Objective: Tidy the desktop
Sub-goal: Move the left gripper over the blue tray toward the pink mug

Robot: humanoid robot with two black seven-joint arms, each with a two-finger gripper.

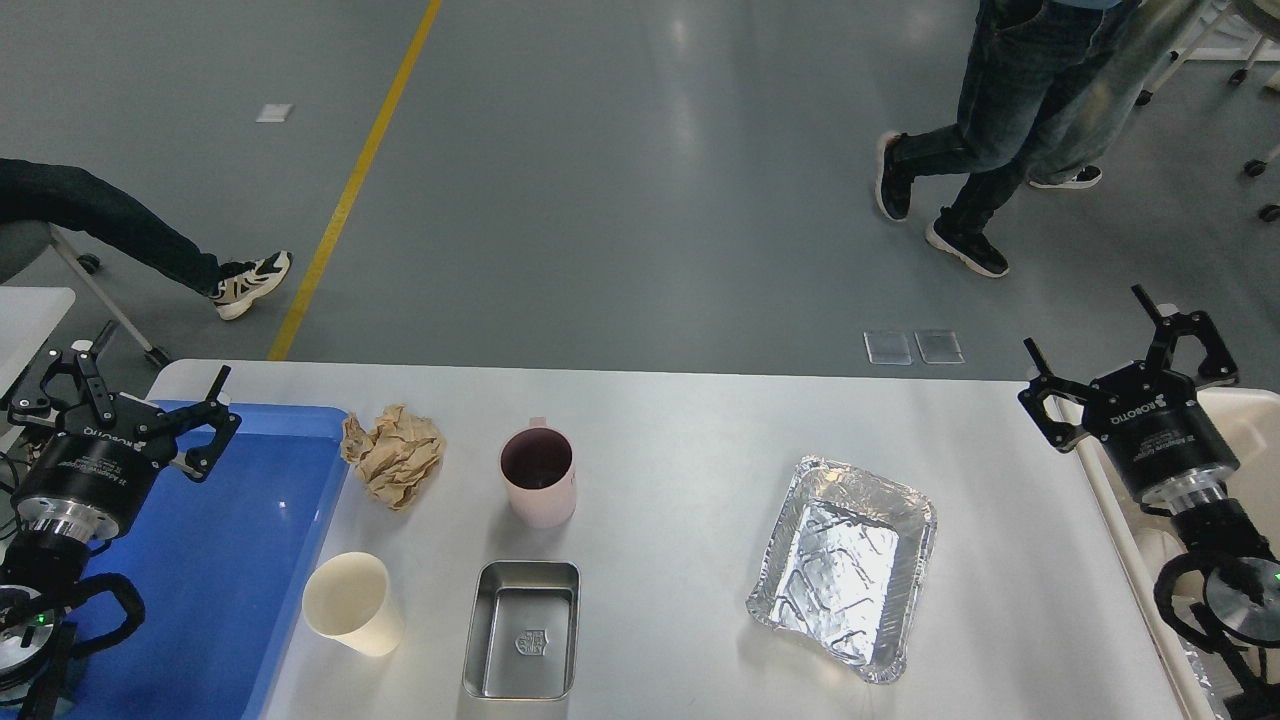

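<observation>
The white desktop (680, 420) spans the lower half of the head view. On it lie a crumpled brown paper ball (393, 455), a pink mug (540, 477), a cream paper cup (353, 603), a small steel tray (523, 629) and a foil tray (846, 563). My left gripper (135, 390) hovers open over the far left edge, above the blue tray (240, 560), holding nothing. Over the right edge, my right gripper (1120, 345) is open and empty as well.
A beige bin (1245, 410) stands off the desktop's right edge under my right arm. People's legs (960, 150) stand on the grey floor beyond the desktop, and a seated person's leg (130, 240) is at far left.
</observation>
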